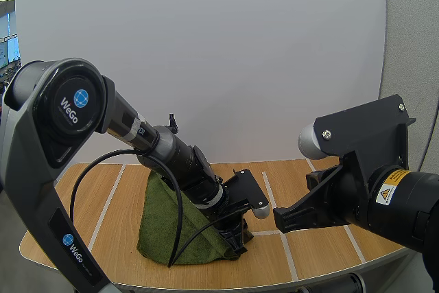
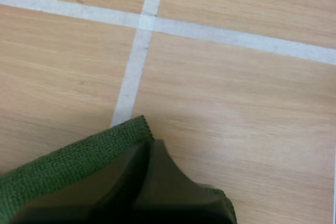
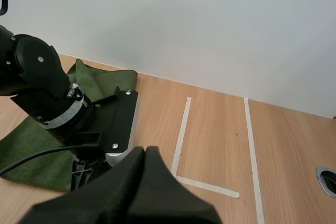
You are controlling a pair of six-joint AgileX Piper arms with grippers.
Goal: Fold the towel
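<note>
Noted towel (image 1: 161,217) lying left on the bench (image 1: 309,252), its corner pinched by left end effector (image 2: 151,153); right end effector (image 3: 144,156) pressed together, empty. Recommend carrying corner low and square to opposite edge.

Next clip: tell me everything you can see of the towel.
The towel is dark green with a coarse woven look. It lies rumpled on the wooden table, towards the left, near side. Its far end stands up in loose folds, and the rest lies flat. The left gripper is down on its near right corner, shut and apparently pinching the hemmed edge there. Nothing else touches it.
</note>
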